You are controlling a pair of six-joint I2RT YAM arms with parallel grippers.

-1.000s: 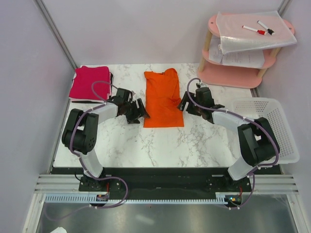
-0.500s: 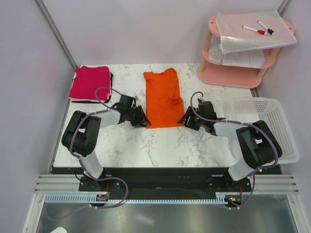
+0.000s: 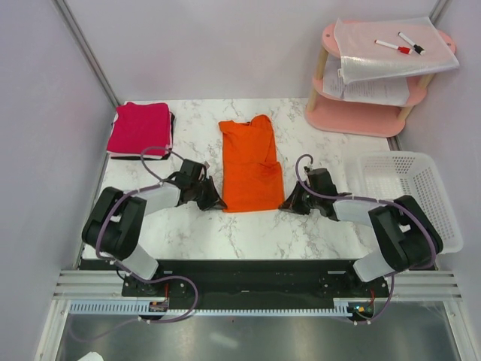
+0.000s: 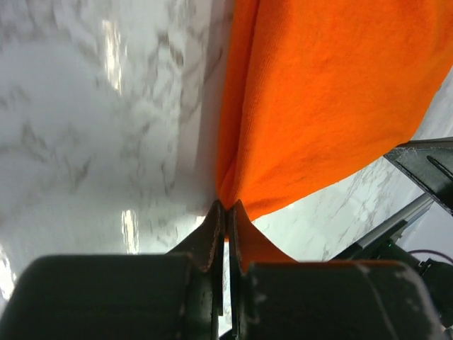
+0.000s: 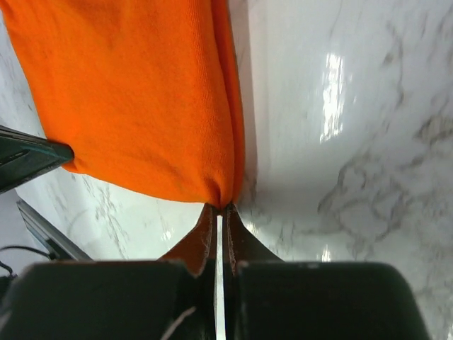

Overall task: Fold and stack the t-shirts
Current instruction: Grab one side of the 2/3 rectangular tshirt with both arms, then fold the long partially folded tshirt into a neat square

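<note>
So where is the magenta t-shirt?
In the top view, the magenta t-shirt lies folded at the far left of the table, left of the orange t-shirt.

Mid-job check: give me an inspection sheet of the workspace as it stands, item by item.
Surface: white marble-patterned table top, no spills seen.
Job's things: bright orange cloth t-shirt lies mid-table as a long folded strip; magenta-pink cloth t-shirt lies folded at the far left corner.
Clutter: white plastic mesh basket at the right edge, looks empty; pink three-tier shelf at the far right, with paper sheets and markers on it.
Grippers: left gripper and right gripper each have fingers shut on a near corner of the orange t-shirt.
Cables: purple cables loop along both arms, no snag seen.
Surroundings: pale walls; nothing else seen.
</note>
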